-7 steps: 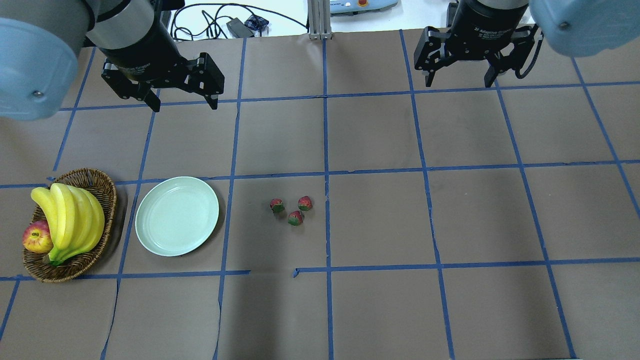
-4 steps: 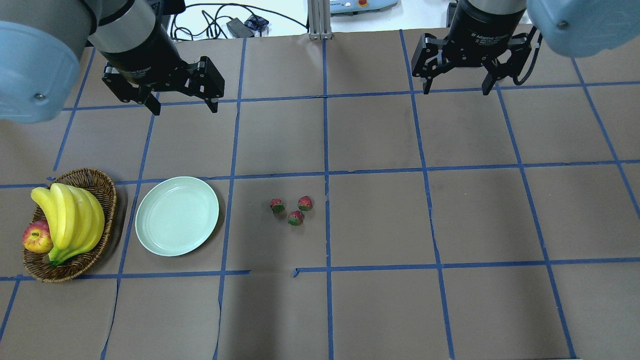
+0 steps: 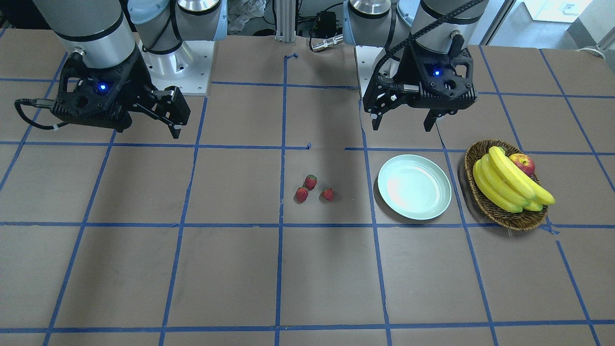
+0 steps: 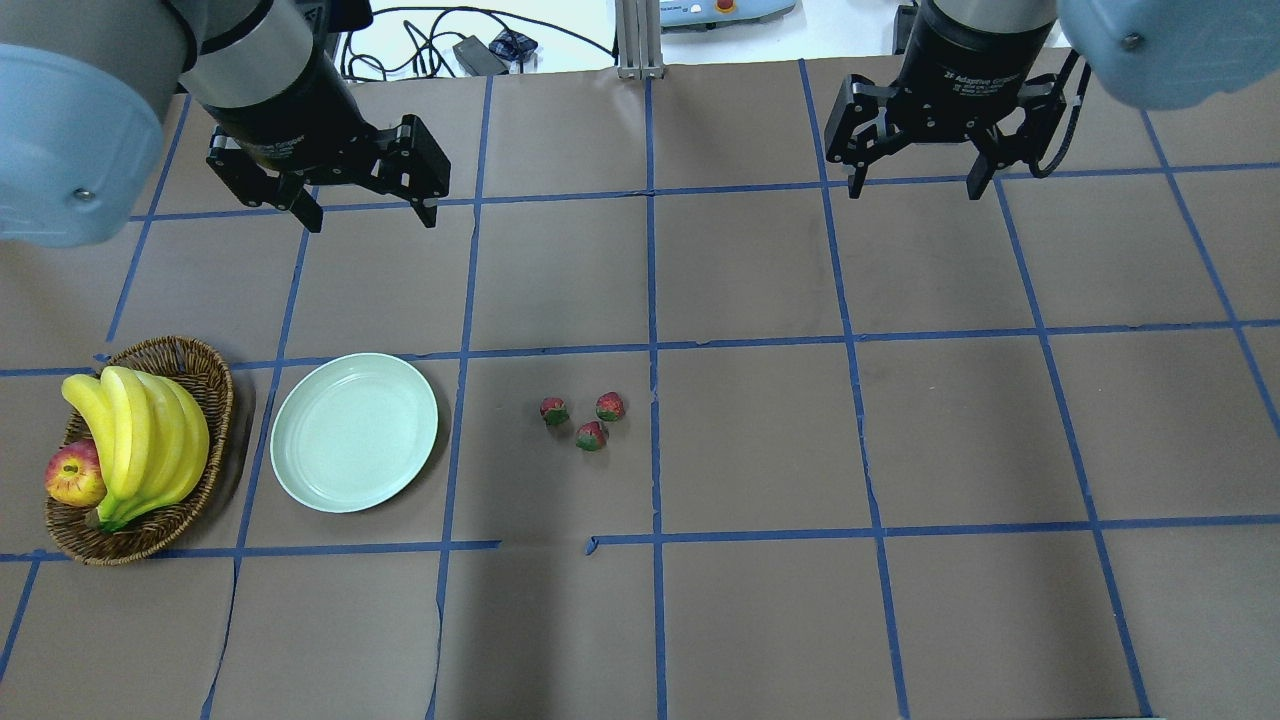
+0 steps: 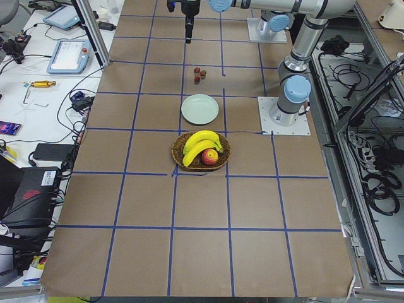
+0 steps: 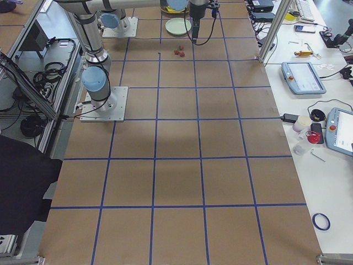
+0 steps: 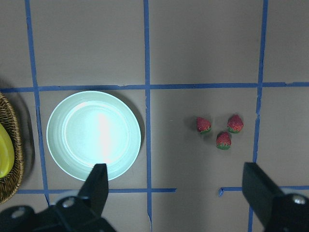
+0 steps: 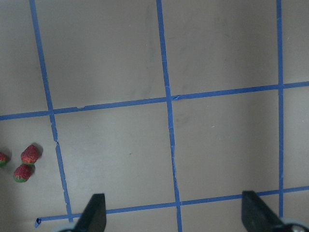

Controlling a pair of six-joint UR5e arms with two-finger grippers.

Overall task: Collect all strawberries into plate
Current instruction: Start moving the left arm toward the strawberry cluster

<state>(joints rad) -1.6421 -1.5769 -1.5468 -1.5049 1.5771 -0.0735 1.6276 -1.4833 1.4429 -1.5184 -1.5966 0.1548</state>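
Three strawberries [image 4: 591, 436] lie close together on the brown table, right of the plate [image 4: 355, 432], which holds nothing. They also show in the front view [image 3: 311, 181], the left wrist view [image 7: 223, 140] and at the left edge of the right wrist view [image 8: 30, 154]. My left gripper [image 4: 371, 215] is open and empty, high above the table behind the plate [image 7: 94, 135]. My right gripper [image 4: 915, 188] is open and empty, high over the far right squares, well away from the berries.
A wicker basket [image 4: 190, 350] with bananas [image 4: 140, 440] and a red apple [image 4: 75, 473] stands left of the plate. Blue tape lines grid the table. Cables and devices lie beyond the far edge.
The right gripper has shifted slightly toward the table's middle. The left gripper has barely moved. Strawberries and plate lie as before.
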